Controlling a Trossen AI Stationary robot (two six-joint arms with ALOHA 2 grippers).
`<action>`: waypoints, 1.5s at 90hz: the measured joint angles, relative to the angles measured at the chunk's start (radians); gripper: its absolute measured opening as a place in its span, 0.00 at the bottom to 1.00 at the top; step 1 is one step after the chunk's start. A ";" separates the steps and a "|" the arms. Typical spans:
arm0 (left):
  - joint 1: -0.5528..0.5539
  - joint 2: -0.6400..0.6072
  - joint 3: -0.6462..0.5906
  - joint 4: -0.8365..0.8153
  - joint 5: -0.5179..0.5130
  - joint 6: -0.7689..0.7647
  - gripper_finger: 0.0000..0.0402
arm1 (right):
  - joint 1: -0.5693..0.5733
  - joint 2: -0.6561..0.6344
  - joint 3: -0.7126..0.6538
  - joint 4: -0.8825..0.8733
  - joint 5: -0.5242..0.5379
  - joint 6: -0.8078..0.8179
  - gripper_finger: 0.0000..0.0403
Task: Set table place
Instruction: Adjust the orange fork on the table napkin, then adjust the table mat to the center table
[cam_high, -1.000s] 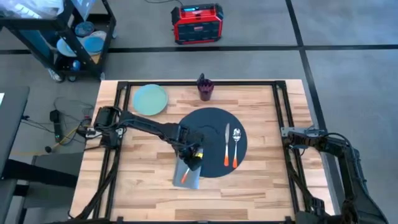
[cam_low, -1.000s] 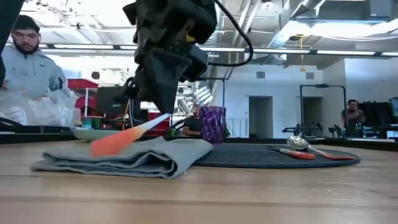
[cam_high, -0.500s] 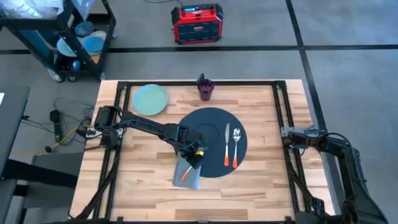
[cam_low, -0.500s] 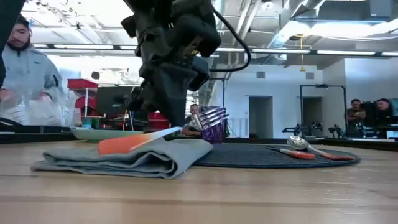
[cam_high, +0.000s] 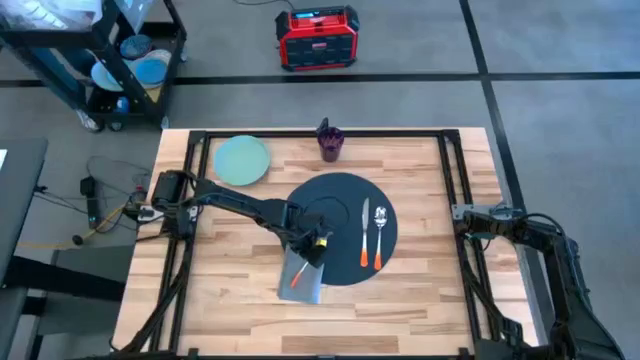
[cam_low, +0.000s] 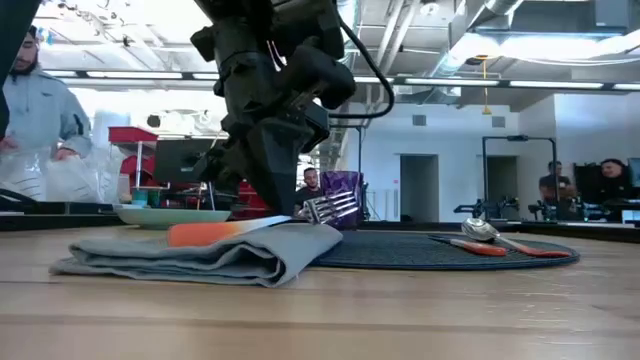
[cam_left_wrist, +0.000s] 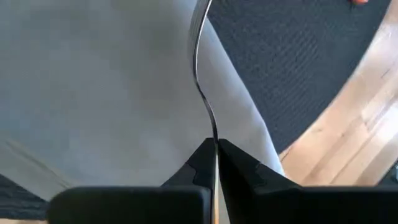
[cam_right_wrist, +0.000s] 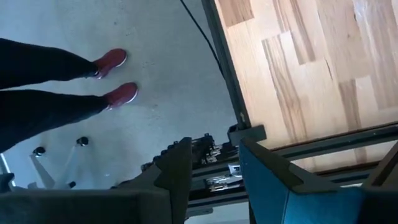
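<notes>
left pincer (cam_left_wrist: 216, 163) clenched on one fork (cam_low: 250, 228) over one napkin (cam_high: 303, 278) — right pincer (cam_right_wrist: 214, 163) released, table (cam_high: 420, 290) edge.

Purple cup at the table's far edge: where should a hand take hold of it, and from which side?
Probably its side wall, below the rim. The purple cup stands upright with bare table around it, so the free right hand could come in level from the right; the left hand holds a fork.
</notes>
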 joint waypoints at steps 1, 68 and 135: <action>0.000 0.000 0.000 -0.002 0.000 -0.002 0.00 | 0.001 0.000 0.000 0.001 0.000 0.003 0.29; 0.025 0.000 0.026 0.018 0.011 -0.103 0.31 | 0.001 0.000 0.000 -0.008 0.005 0.003 0.29; 0.042 -0.002 0.102 -0.315 -0.183 -0.074 0.23 | -0.025 0.000 0.000 -0.012 0.005 0.033 0.29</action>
